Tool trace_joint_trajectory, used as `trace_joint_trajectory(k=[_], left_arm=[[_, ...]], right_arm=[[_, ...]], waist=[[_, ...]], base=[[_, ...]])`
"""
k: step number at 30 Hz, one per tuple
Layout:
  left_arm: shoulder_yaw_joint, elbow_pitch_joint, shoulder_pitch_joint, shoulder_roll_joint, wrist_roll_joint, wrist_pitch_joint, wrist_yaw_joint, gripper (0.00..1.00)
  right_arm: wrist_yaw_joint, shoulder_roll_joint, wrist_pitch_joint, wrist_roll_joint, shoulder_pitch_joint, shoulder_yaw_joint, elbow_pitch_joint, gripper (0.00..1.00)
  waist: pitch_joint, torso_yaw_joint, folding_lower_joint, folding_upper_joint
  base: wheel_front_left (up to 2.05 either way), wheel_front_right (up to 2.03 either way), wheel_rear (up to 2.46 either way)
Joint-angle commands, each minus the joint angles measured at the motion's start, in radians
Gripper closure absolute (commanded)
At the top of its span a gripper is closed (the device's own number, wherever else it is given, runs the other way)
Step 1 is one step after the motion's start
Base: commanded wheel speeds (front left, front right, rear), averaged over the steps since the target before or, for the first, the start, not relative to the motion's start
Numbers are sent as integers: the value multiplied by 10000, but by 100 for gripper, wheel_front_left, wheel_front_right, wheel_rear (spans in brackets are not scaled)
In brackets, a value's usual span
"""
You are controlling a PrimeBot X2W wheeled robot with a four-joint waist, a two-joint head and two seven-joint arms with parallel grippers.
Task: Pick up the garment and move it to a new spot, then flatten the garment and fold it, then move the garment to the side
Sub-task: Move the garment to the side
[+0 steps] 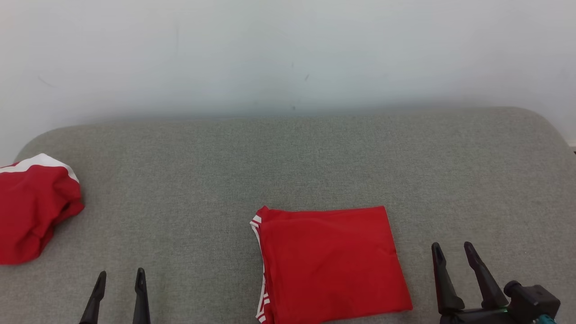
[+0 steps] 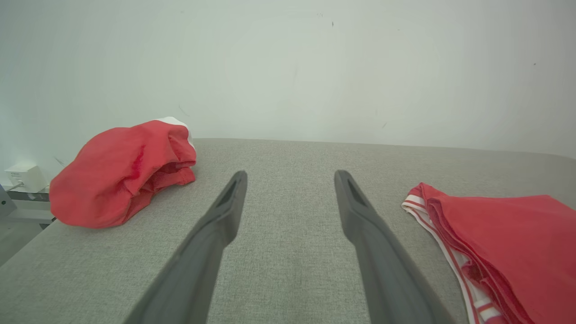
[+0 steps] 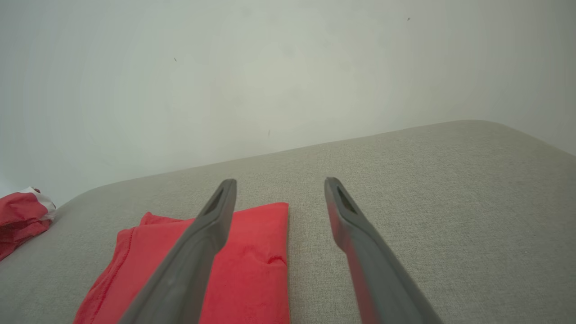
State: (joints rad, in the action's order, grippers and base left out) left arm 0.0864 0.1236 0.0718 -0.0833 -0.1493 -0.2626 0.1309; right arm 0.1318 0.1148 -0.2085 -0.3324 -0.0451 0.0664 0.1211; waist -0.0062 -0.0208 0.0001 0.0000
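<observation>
Jaws on both arms stand wide apart and hold nothing. The left gripper (image 1: 121, 271) sits at the near left of the grey upholstered surface (image 1: 288, 157), and the right gripper (image 1: 452, 245) at the near right, just beside but clear of the folded red garment (image 1: 330, 261). This garment lies flat as a neat rectangle between the two grippers, nearer the right one, with white-striped trim stacked along its left edge and a smooth fold along its right. A second, crumpled red garment (image 1: 36, 211) with a white band rests well apart at the far left edge, below the pale wall (image 1: 288, 54). Folding appears complete, so the move to the side is probably the step left. The fabric looks thin, light and limp. Its layers would likely slip over one another, and the fold would open if it were lifted by one corner. The better hold is a pinch through all layers at two opposite edges, the trimmed left and the folded right, with the garment carried low and level.
</observation>
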Motion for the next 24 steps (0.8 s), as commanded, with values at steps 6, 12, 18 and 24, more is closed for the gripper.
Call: trace_joint_trajectory(k=[6,12,18,24], left_arm=[[-6,-24,-84,41,134,-31,-28,0],[-120,24,-271,42,115,-31,-23,0],[-262,78,-507,72,64,-31,-19,0],[-377,147,-727,97,20,-31,-15,0]], right_arm=[[-19,218,296,227,776,333,514,0],[-19,275,838,311,1678,398,1229,0],[-19,276,1345,415,2535,426,2386,0],[-19,207,1488,445,3090,541,3646,0]], waist=[[115,37,-1,0],[296,244,-1,0],[568,541,-1,0],[842,756,-1,0]], base=[[0,0,0],[0,0,0],[0,0,0],[0,0,0]])
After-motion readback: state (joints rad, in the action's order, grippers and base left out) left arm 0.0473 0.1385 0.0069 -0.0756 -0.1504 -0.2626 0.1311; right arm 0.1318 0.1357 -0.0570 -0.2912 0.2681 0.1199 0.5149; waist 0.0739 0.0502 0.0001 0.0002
